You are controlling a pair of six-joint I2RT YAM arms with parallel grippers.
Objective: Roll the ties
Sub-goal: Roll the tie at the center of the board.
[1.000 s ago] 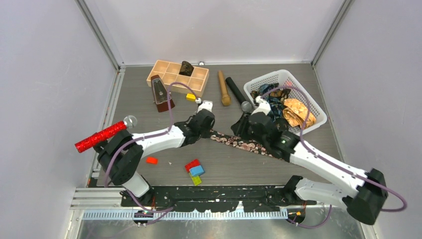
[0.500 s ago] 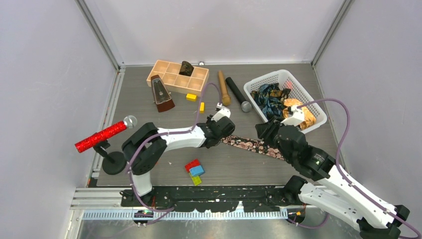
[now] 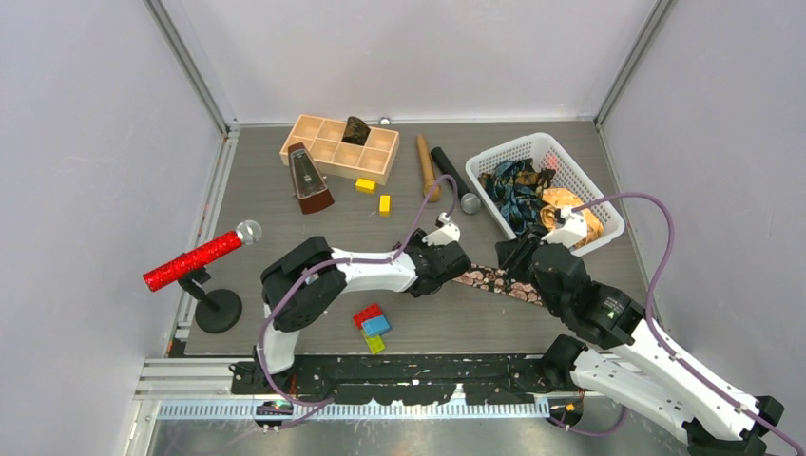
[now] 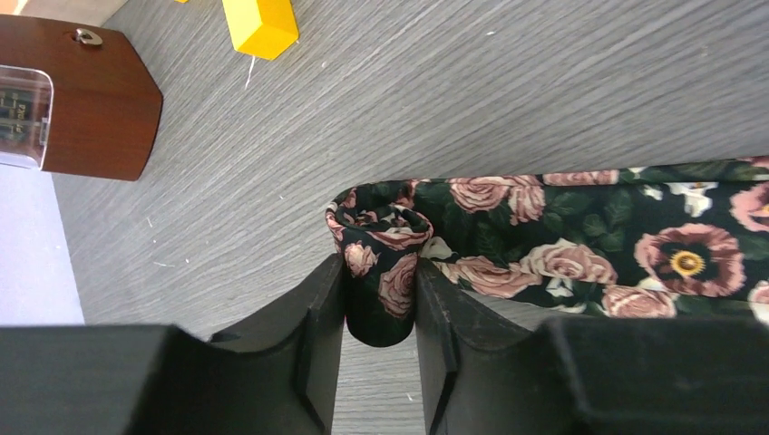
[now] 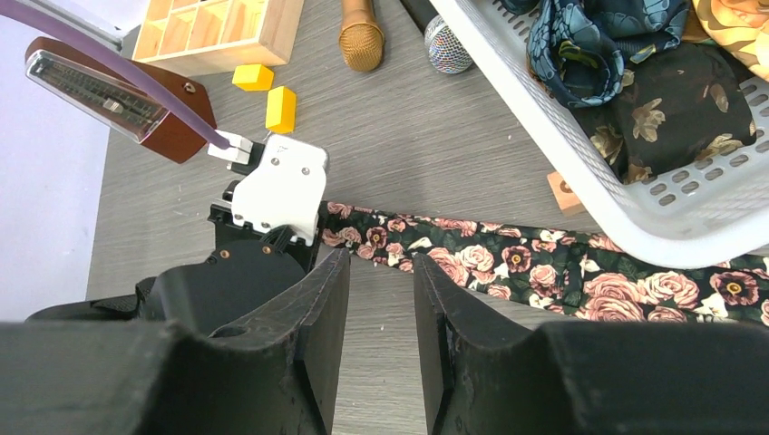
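Rolling of the floral tie (image 4: 589,245) is in hand. Its coiled end is pinched in the nearly closed left hand (image 4: 381,304); the rest lies flat on the tabletop (image 4: 544,91). The right hand (image 5: 381,299) hangs above it, part-open and empty. Next, the coil must be turned onward along the flat length, and the wraps kept tight.

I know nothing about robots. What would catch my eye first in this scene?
A long black necktie with pink roses lies stretched across the grey table, one end rolled up and pinched in the left arm's fingers. A red glittery microphone sits on a stand at far left; a white plastic basket at back right holds crumpled ties.
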